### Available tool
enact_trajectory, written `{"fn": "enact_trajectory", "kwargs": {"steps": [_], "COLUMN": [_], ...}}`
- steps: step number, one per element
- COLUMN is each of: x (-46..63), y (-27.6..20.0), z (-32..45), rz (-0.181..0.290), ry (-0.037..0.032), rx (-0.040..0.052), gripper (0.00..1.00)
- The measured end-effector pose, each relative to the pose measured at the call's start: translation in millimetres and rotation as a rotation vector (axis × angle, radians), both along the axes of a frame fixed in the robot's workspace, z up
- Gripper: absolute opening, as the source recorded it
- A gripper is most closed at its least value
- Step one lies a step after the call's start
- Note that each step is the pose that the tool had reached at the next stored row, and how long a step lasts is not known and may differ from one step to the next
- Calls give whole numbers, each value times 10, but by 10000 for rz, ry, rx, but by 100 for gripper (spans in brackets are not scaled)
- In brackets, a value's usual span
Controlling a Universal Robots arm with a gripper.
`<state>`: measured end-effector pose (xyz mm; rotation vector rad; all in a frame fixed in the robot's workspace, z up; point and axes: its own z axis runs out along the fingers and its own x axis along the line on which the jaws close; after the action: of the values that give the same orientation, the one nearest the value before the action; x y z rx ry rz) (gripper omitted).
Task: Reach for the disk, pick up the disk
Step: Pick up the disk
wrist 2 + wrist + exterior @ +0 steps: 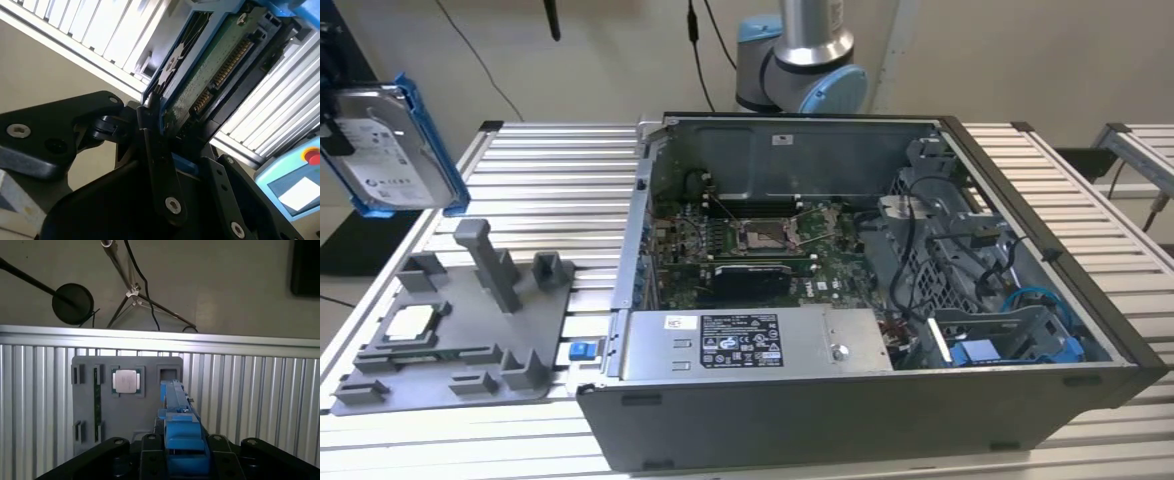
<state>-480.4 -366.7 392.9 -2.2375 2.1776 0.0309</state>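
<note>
exterior view: disk (387, 150) up in the air above the grey fixture tray (447, 340); second wrist view: gripper (172, 127) clamped on its blue-framed edges; first wrist view: disk edge-on over that tray, likely rigid, hefty, shock-sensitive, best held by those edges

Upright posts (488, 255) seemingly stand clear below the disk (390, 150).
</note>
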Motion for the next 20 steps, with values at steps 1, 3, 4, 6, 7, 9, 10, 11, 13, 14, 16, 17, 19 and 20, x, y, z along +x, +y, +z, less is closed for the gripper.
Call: {"fn": "enact_trajectory", "kwargs": {"steps": [1,3,4,6,7,9,10,11,13,14,16,17,19,20], "x": [0,0,0,0,0,0,0,0,0,0,0,0,0,0], "y": [0,0,0,0,0,0,0,0,0,0,0,0,0,0], "z": [19,58,78,121,139,180,200,221,260,280,323,346,394,421], "rz": [0,0,0,0,0,0,0,0,0,1,0,1,1,0], "ry": [0,0,1,0,0,0,0,1,0,0,0,1,0,0], "rx": [0,0,0,0,0,1,0,0,0,1,0,0,0,1], "gripper": [0,0,0,0,0,0,0,0,0,0,0,0,0,0]}}
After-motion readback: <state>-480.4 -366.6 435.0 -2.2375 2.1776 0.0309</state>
